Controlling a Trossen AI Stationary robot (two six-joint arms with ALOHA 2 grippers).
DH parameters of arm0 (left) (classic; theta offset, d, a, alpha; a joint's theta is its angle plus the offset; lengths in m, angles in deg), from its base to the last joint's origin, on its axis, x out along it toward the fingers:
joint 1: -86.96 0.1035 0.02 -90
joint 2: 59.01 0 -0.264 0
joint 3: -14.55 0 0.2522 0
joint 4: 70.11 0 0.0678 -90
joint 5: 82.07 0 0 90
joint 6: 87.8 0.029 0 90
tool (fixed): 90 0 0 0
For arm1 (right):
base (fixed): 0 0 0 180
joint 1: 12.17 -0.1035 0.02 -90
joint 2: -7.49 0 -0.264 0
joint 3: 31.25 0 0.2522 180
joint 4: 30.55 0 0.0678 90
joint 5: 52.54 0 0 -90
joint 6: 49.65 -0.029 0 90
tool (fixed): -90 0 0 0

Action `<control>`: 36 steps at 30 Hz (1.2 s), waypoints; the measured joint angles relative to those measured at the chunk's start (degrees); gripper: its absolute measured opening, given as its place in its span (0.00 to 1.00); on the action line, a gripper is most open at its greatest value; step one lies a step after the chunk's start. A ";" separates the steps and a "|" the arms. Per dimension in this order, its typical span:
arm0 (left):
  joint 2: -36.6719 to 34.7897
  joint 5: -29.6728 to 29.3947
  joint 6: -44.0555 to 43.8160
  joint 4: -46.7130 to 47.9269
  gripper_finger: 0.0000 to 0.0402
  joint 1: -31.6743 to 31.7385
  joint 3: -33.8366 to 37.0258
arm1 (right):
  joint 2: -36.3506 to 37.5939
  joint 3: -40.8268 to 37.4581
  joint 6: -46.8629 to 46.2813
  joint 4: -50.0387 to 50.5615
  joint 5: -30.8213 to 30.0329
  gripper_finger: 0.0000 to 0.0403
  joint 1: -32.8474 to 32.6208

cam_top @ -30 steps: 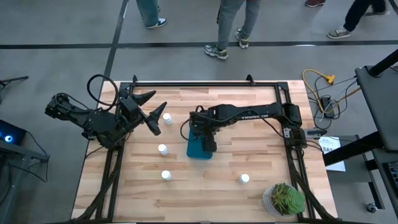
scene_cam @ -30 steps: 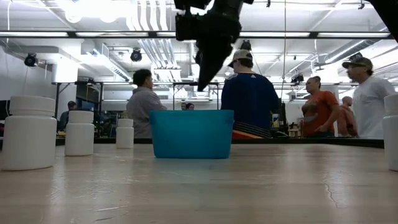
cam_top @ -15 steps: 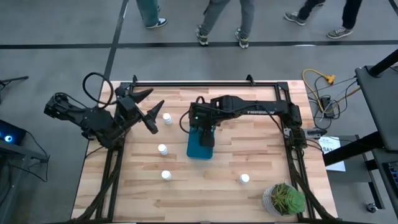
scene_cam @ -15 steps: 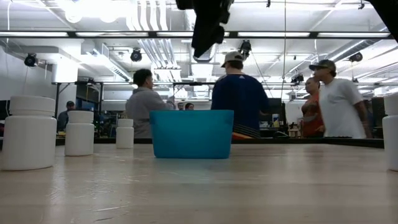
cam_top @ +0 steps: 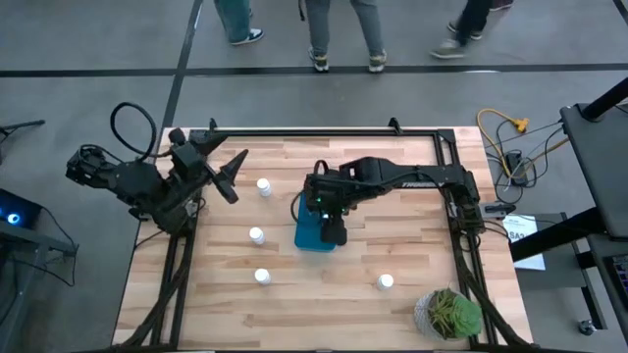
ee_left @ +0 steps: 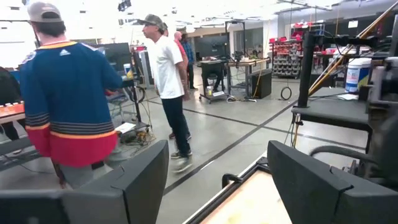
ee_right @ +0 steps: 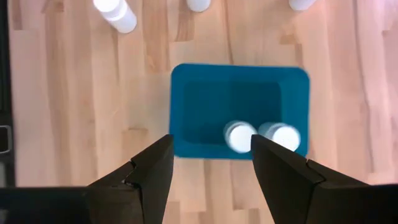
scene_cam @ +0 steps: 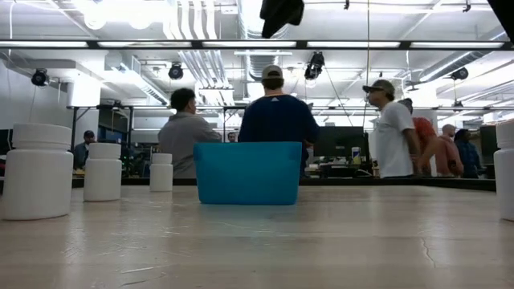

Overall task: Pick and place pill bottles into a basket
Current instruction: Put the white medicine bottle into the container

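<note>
My right gripper (ee_right: 208, 165) spread empty above teal basket (ee_right: 239, 109), two pill bottles (ee_right: 239, 137) inside, left gripper (cam_top: 228, 169) open, raised at table's edge

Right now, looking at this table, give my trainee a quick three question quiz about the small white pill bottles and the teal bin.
1. How many small white pill bottles lie inside the teal-blue rectangular basket?
2. True or false: the right gripper is open and empty above the basket.
3. Which stands on the table's corner nearest the right arm's side? A) green potted plant B) a red mug C) a cardboard box

Key: 1. Two. 2. True. 3. A.
</note>
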 joint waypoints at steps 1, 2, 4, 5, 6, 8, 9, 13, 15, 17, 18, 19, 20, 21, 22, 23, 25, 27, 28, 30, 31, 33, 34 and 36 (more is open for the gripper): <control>-0.06 0.00 0.00 -0.02 0.64 0.00 0.00 | 0.20 0.00 -1.03 0.57 0.00 0.51 -0.46; -0.10 0.00 0.00 -0.04 0.64 0.00 0.00 | 0.33 0.00 -2.15 1.11 -0.04 0.51 -1.04; -0.15 0.00 0.00 0.01 0.64 0.00 0.00 | 0.60 -0.01 -4.14 1.55 -0.15 0.51 -2.19; -0.17 0.00 0.00 0.02 0.64 0.00 0.00 | 0.72 -0.02 -5.12 1.84 -0.41 0.51 -2.87; -0.17 0.00 0.00 0.01 0.64 0.00 0.00 | 0.79 -0.02 -6.12 1.90 -1.14 0.51 -3.61; -0.19 0.00 0.00 0.00 0.64 0.00 0.00 | 1.04 -0.02 -7.83 1.96 -2.52 0.51 -5.15; -0.19 0.00 0.00 0.02 0.64 0.00 0.00 | 1.08 -0.02 -8.81 1.98 -3.49 0.51 -5.92; -0.19 0.00 -0.02 0.00 0.64 0.00 0.00 | 1.16 -0.05 -13.29 2.33 -5.74 0.51 -8.73; -0.19 0.00 -0.02 0.00 0.64 0.00 0.00 | 1.16 -0.06 -15.86 2.38 -5.98 0.51 -9.84; -0.19 0.00 -0.04 0.00 0.64 0.00 0.00 | 1.18 -0.06 -18.59 2.38 -6.58 0.51 -10.86; -0.19 0.00 -0.04 -0.02 0.64 0.00 0.00 | 1.18 -0.06 -19.84 2.38 -7.43 0.51 -11.32; -0.19 0.00 -0.04 -0.02 0.64 0.00 0.00 | 1.19 -0.08 -20.82 2.38 -8.24 0.51 -11.81; -0.13 0.00 -0.04 -0.02 0.64 0.00 0.00 | 1.19 -0.10 -21.77 2.36 -8.98 0.51 -12.32; -0.12 0.00 -0.04 -0.02 0.64 0.00 0.00 | 1.20 -0.11 -22.54 2.39 -9.49 0.51 -12.70; -0.11 0.00 -0.07 -0.02 0.64 0.00 0.00 | 1.20 -0.11 -23.24 2.36 -9.87 0.51 -13.05; -0.05 0.04 -0.24 -0.04 0.64 0.00 0.00 | 1.21 -0.11 -23.79 2.38 -10.05 0.51 -13.35; 0.14 0.41 -2.23 -0.12 0.64 0.00 0.00 | 1.21 -0.11 -24.32 2.39 -10.11 0.51 -13.90; 0.20 1.86 -6.03 -0.06 0.64 0.00 0.00 | 1.21 -0.11 -24.20 2.49 -10.10 0.51 -14.42; 0.20 3.08 -8.02 -0.06 0.64 -0.02 0.00 | 1.21 -0.11 -24.06 2.69 -10.21 0.51 -14.64; 0.18 6.19 -11.19 -0.09 0.64 -0.04 0.00 | 1.32 -0.13 -23.66 3.29 -10.41 0.51 -15.09; 0.19 8.32 -12.07 -0.09 0.64 -0.04 0.00 | 1.36 -0.13 -23.42 3.57 -10.55 0.51 -15.33; 0.77 13.83 -13.26 -0.16 0.64 -0.03 0.00 | 1.40 -0.13 -23.04 4.33 -11.24 0.51 -15.75; 1.00 16.88 -13.84 -0.13 0.64 -0.04 0.00 | 1.42 -0.13 -22.96 4.53 -11.82 0.51 -16.06; 1.80 23.07 -15.85 -0.08 0.64 -0.04 0.02 | 1.47 -0.13 -22.81 4.50 -12.01 0.51 -16.65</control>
